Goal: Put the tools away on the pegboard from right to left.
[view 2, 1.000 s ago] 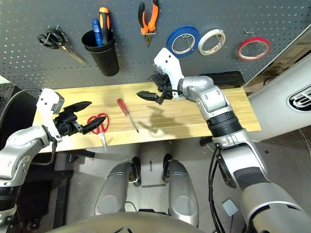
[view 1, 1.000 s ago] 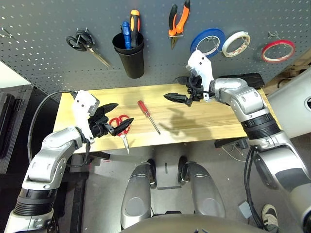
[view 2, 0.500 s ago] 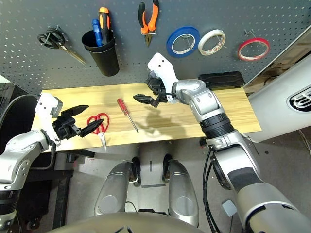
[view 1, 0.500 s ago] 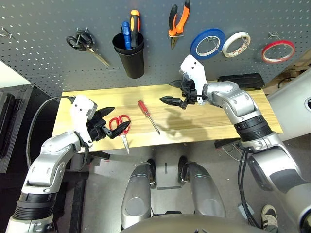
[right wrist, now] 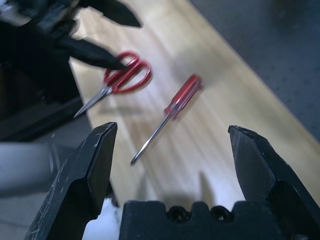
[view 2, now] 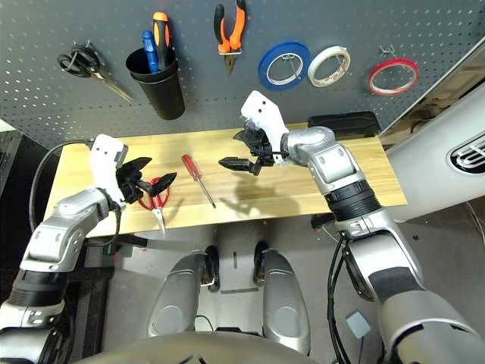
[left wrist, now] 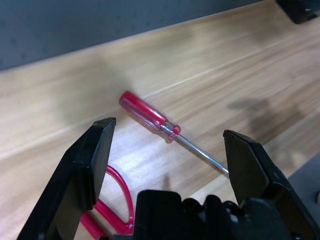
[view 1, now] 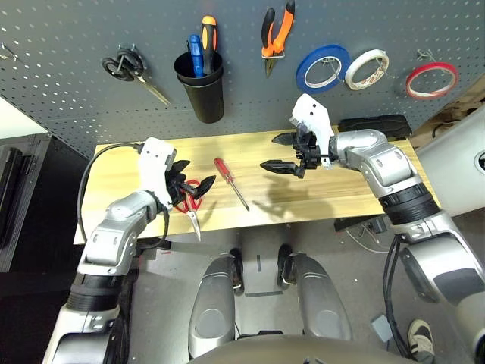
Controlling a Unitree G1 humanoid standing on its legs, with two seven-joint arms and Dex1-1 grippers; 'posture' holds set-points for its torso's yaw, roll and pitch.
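Both tools are sitting wide open, gripping nothing. Left tool (view 1: 188,186) is hovering well above the red-handled scissors (view 1: 189,199) lying near the left end of the light wooden tabletop (view 1: 341,193), blades pointing at the near edge. Right tool (view 1: 286,154) is hanging above the tabletop's middle, pointing left, well apart from the slim red-handled screwdriver (view 1: 230,181) lying between the two tools. Thin red tape ring (view 1: 432,80) and orange-and-black-handled pliers (view 1: 277,32) are already hanging on the dark grey perforated pegboard (view 1: 68,45), so I'm judging the screwdriver is next, then the scissors. Risks: the scissors' tip is lying right at the near edge, so a nudge from the left tool could be pushing them off; the screwdriver is round and could be rolling if clipped on one side. Black cup (view 1: 201,87) is already holding two drivers, so there's little room left in it. Open room: bare wood right of the screwdriver, under the right tool. The left hook zone by the black-handled scissors (view 1: 133,70) is tighter.
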